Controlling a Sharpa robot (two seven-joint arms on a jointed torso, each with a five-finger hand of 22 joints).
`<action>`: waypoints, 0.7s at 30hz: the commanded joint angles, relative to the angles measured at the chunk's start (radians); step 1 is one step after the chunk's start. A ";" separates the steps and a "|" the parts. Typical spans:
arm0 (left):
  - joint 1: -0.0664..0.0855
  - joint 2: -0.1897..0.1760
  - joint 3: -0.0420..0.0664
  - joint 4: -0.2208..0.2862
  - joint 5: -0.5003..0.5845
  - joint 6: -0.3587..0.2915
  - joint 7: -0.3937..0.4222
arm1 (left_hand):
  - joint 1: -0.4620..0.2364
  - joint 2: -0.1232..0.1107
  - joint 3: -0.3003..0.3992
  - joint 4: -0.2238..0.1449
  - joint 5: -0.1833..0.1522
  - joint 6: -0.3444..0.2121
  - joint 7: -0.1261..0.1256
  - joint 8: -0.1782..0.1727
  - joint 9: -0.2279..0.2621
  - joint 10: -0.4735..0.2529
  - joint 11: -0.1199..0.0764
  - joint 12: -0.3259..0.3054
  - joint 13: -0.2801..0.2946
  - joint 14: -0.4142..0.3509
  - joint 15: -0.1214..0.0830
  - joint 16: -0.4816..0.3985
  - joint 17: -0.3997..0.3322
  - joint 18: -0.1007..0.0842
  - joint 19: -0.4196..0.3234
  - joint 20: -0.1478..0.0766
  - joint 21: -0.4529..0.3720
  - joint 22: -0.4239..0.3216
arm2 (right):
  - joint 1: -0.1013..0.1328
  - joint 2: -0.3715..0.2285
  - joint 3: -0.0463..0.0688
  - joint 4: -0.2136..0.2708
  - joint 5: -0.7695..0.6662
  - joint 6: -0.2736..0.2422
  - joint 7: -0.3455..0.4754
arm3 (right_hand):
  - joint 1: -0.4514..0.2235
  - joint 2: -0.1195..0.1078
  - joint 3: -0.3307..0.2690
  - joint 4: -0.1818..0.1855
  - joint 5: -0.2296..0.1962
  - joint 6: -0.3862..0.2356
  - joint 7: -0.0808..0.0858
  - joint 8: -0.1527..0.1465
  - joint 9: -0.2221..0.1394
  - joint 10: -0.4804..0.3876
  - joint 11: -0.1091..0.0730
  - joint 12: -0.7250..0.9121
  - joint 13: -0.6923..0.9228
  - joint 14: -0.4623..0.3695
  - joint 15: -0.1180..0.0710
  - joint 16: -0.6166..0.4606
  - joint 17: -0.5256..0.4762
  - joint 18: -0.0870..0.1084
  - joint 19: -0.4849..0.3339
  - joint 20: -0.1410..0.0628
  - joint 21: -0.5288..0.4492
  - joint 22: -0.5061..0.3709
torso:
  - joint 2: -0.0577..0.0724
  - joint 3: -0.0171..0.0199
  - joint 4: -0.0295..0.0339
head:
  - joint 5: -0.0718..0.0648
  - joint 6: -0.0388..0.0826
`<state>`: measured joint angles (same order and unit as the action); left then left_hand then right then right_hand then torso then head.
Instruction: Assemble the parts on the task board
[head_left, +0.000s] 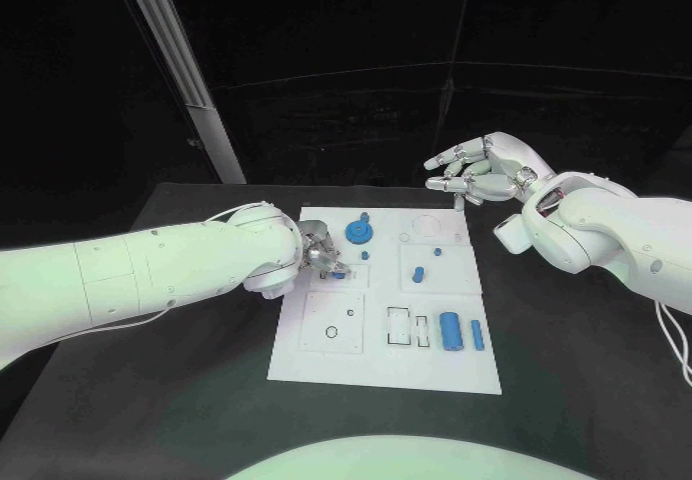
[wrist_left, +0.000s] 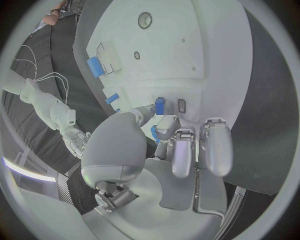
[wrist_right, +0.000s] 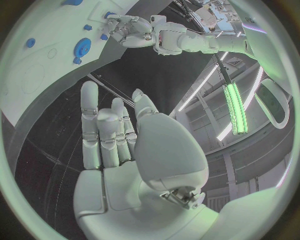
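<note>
Head view, read from left to right. The left hand (head_left: 320, 256) sits over the left edge of the flat white rectangular task board (head_left: 378, 372), fingers curled down around a small blue block-shaped part (head_left: 338, 270); in the left wrist view the same small blue part (wrist_left: 159, 105) stands just beyond the fingertips (wrist_left: 165, 125), beside a small dark rectangular slot (wrist_left: 182, 105) in the board, and whether it is truly pinched or only touched cannot be told. From this hand the remaining loose pieces lie toward 3 to 4 o'clock: a short blue peg (head_left: 417, 273) near the board's centre, then a larger blue cylinder (head_left: 450, 330) with a thinner blue rod (head_left: 477, 335) just beside it, both with their long axes running 12 to 6 o'clock, parallel to the outlined rectangular recesses (head_left: 405, 328) at their 9 o'clock side. A round blue disc-shaped part with an upright knob (head_left: 359, 234) stands at about 1 o'clock from the left hand. The right hand (head_left: 483, 168) hovers beyond the board's far right corner, at roughly 1 o'clock from the board's centre, fingers loosely bent and apart, holding nothing. The left hand is judged the nearer to the slot and its part, so the coming insertion likely turns on aligning that small part with the slot directly beside it.
</note>
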<state>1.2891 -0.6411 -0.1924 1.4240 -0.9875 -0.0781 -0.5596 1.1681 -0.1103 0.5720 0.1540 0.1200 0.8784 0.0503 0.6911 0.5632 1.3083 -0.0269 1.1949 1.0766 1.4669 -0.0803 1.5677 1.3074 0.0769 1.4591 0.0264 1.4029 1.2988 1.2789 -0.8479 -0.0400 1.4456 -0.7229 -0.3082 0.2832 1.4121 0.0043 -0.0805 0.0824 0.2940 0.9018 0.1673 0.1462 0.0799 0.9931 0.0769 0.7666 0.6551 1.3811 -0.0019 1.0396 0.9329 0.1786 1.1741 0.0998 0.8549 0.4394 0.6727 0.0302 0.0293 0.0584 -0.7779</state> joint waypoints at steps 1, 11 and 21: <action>0.000 0.001 -0.001 0.000 -0.006 0.043 -0.008 | -0.050 -0.019 0.115 -0.111 -0.003 0.011 -0.013 0.006 0.002 0.009 -0.005 0.001 -0.002 0.104 -0.010 0.003 0.263 -0.020 0.011 -0.005 0.004 -0.001 | 0.002 0.001 0.001 0.000 -0.001 0.008 0.007 | 0.005 0.001 0.002 -0.002 0.005 -0.006 -0.002 0.004 0.001 -0.004 0.000 0.003 -0.001 -0.009 0.000 -0.006 -0.002 0.004 -0.006 -0.002 0.006 0.001 | 0.000 -0.0001 -0.0007 | -0.001 -0.001; 0.000 0.007 -0.001 -0.011 -0.006 0.057 -0.009 | -0.168 -0.040 0.029 -0.036 -0.007 0.044 -0.021 0.010 0.004 0.019 -0.012 0.016 0.012 0.104 -0.016 0.003 0.263 -0.021 0.014 -0.012 0.006 0.007 | 0.002 0.003 0.001 0.000 -0.001 0.010 0.007 | 0.005 0.001 0.002 -0.001 0.005 -0.007 -0.002 0.005 0.001 -0.006 0.001 0.004 -0.002 -0.011 0.000 -0.007 -0.003 0.004 -0.007 -0.001 0.006 0.002 | 0.001 -0.0001 0.0003 | -0.004 -0.001; 0.002 0.021 -0.001 -0.028 -0.006 0.051 -0.009 | -0.188 -0.032 -0.002 -0.013 -0.006 0.054 -0.023 0.008 0.003 0.026 -0.014 0.026 0.024 0.104 -0.019 0.003 0.263 -0.022 0.017 -0.014 0.009 0.013 | 0.002 0.006 0.001 -0.001 -0.001 0.012 0.007 | 0.004 0.001 0.002 -0.001 0.006 -0.007 -0.002 0.005 0.001 -0.006 0.001 0.005 -0.002 -0.011 0.000 -0.007 -0.003 0.004 -0.007 -0.001 0.006 0.002 | 0.001 -0.0005 -0.0007 | -0.004 -0.004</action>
<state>1.2895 -0.6218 -0.1928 1.3982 -0.9885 -0.0386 -0.5635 0.9892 -0.1400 0.5748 0.1424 0.1169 0.9258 0.0265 0.7027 0.5678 1.3278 -0.0392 1.2181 1.0996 1.4653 -0.0933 1.5677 1.3074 0.0614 1.4657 0.0198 1.4067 1.3081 1.2789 -0.8428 -0.0400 1.4439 -0.7230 -0.3042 0.2830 1.4121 0.0043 -0.0805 0.0824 0.2940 0.9018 0.1673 0.1462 0.0799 0.9931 0.0770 0.7666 0.6540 1.3738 -0.0018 1.0396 0.9305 0.1786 1.1741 0.0998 0.8549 0.4402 0.6732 0.0298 0.0292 0.0544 -0.7822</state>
